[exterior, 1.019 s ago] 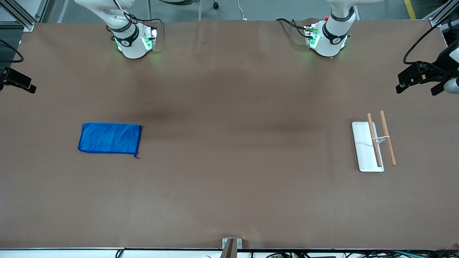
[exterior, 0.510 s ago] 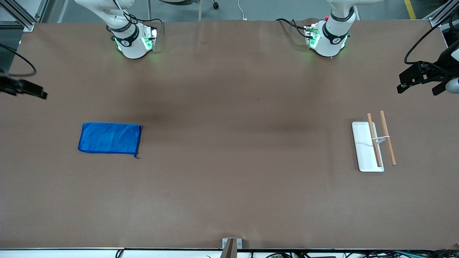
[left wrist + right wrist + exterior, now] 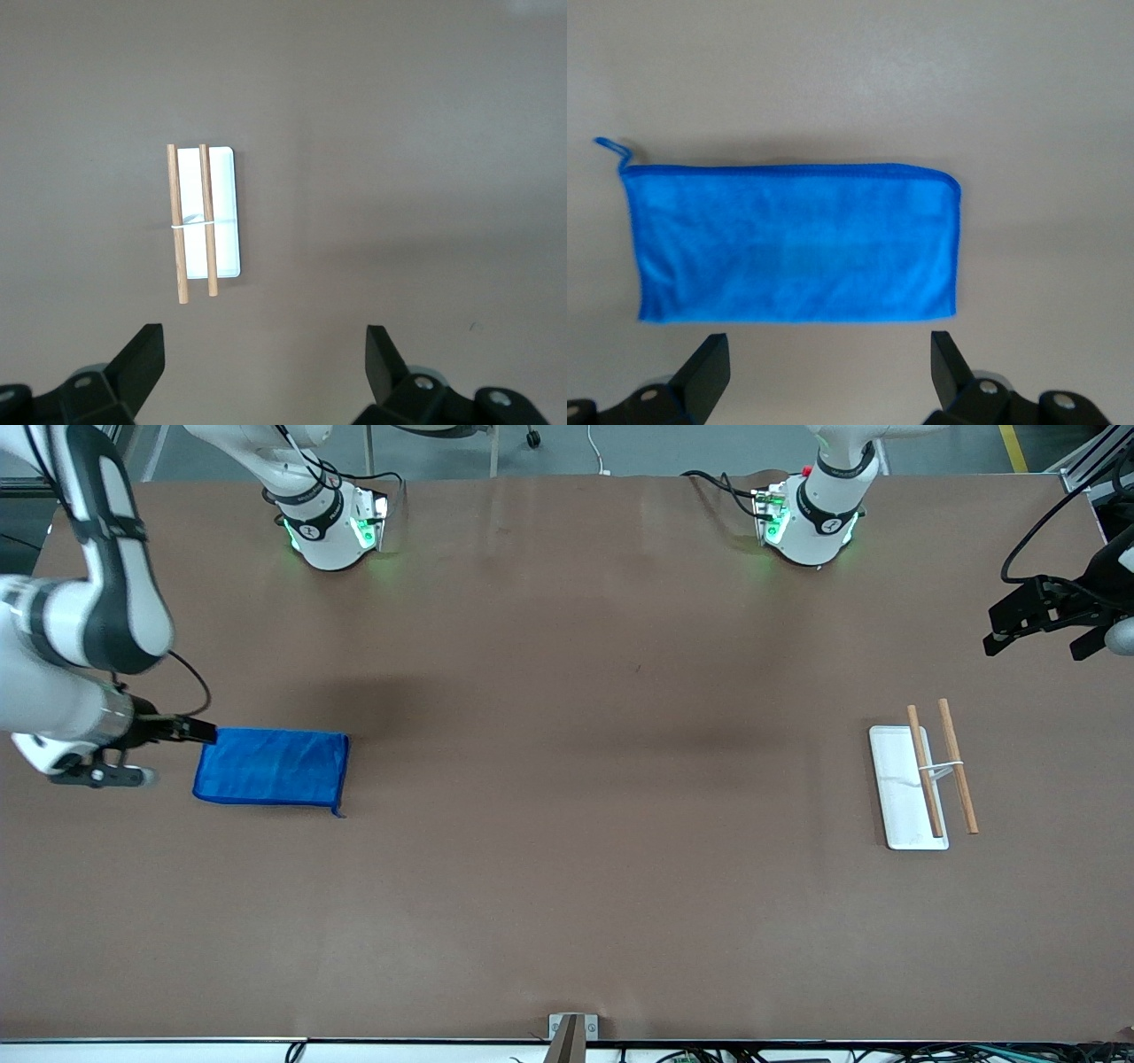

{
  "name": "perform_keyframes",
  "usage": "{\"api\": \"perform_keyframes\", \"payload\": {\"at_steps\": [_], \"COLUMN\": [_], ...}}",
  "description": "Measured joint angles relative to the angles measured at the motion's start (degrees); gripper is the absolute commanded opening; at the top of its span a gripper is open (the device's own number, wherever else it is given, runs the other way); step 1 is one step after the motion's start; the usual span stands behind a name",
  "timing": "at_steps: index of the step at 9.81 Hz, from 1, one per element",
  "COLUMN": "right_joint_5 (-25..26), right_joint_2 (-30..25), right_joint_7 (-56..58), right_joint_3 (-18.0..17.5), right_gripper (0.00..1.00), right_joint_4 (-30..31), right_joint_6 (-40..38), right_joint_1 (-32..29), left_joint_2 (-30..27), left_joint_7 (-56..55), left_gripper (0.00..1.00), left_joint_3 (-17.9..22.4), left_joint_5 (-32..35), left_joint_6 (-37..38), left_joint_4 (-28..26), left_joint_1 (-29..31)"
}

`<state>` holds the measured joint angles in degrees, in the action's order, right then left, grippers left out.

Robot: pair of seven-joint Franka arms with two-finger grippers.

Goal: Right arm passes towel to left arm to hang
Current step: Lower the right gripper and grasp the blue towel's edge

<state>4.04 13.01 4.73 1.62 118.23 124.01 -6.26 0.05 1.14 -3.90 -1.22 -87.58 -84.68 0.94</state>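
**The towel could slip or bunch up if the grab is off**

The towel (image 3: 271, 767) lies flat on the brown table (image 3: 567, 903), toward the right arm's end. It is the landmark here. Nothing on the table but the white rack reaches nearer to the front camera than the towel, and nothing is touching it yet.

The right gripper (image 3: 146, 753) hangs just beside the towel's short edge, on the side away from the rack. Its two fingers are spread wide apart and hold nothing (the right wrist view shows the whole towel (image 3: 793, 241) beyond the two finger tips, with bare table all around it). The small loop tag (image 3: 609, 149) sticks out at one corner.

Here is what could go wrong. The cloth is thin and soft. If the fingers come down too high, they may close on air. If they press down too hard, they may push the cloth into a lump. If they pinch only the tag or a corner, the towel may hang long and drag, and the pass would be hard.

The white rack (image 3: 905, 786) with two wooden rods (image 3: 941, 766) sits well apart from the towel, toward the left arm's end.

The left gripper (image 3: 1041, 615) waits up over the table past the rack, fingers wide apart and empty. It may wait a long time.
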Motion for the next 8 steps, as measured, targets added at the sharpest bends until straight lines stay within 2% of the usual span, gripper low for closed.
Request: {"api": "perform_keyframes", "payload": {"at_steps": [2,4,7,8], "right_joint_5": [0.3,0.3,0.3,0.3], "right_joint_2": [2.8,6.2,9.4,10.2], "right_joint_7": [0.2,0.2,0.2,0.1], "right_joint_3": [0.0,0.1,0.1,0.0], "right_gripper": [1.00,1.00,0.97,0.70], "right_joint_4": [6.7,9.9,11.7,11.7], "right_joint_6": [12.2,20.7,26.6,27.7], "right_joint_1": [0.0,-0.3,-0.4,-0.4], "left_joint_2": [0.3,0.5,1.8,2.1], "left_joint_7": [0.0,0.0,0.0,0.0], "left_gripper": [1.00,1.00,1.00,1.00], "left_joint_3": [0.0,-0.1,-0.2,-0.3], "left_joint_5": [0.0,0.0,0.0,0.0], "left_joint_6": [0.0,0.0,0.0,0.0], "left_joint_4": [-0.1,-0.1,-0.2,-0.2], "left_joint_1": [0.0,0.0,-0.3,-0.5]}}
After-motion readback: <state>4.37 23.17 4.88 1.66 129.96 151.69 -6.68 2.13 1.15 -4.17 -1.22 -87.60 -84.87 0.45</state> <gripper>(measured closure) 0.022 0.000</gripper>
